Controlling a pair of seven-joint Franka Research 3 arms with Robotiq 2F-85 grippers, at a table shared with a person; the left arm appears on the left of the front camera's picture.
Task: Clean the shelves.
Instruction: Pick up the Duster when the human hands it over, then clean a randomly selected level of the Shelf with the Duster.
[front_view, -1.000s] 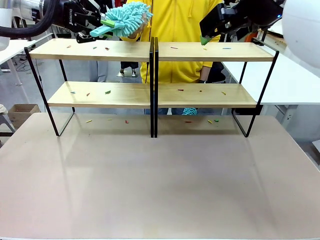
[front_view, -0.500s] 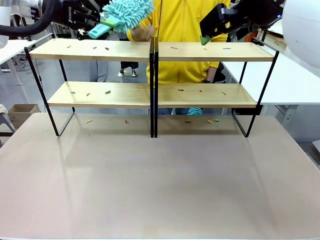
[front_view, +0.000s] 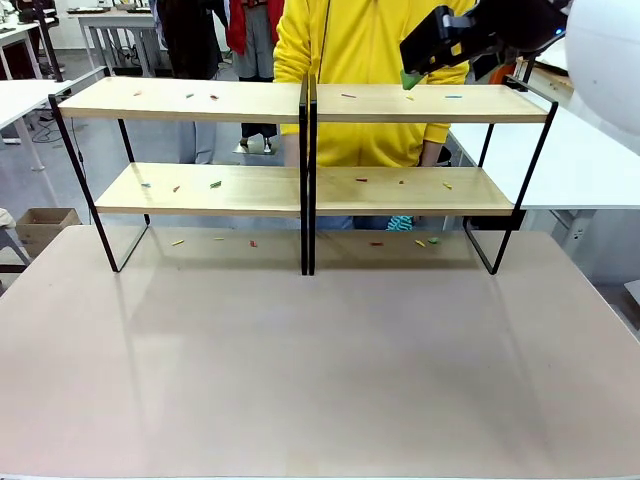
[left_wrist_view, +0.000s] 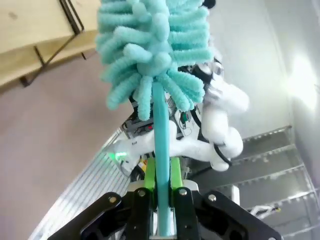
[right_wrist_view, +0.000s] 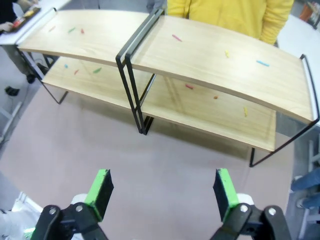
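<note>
The table (front_view: 320, 380) is carrying the shelves (front_view: 260, 190), 2 racks standing side by side across its far half, their black inner posts meeting at the middle. The left rack (front_view: 170, 101) and the right rack (front_view: 490, 104) are each holding 2 light wooden boards, 1 above the other. Small coloured scraps (front_view: 213, 97) are lying scattered on all 4 boards, roughly 3 on each: red, green, yellow and blue bits, well apart from one another. More scraps are lying on the table itself, under the lower boards and between the frame legs, a few beneath each rack.
</note>
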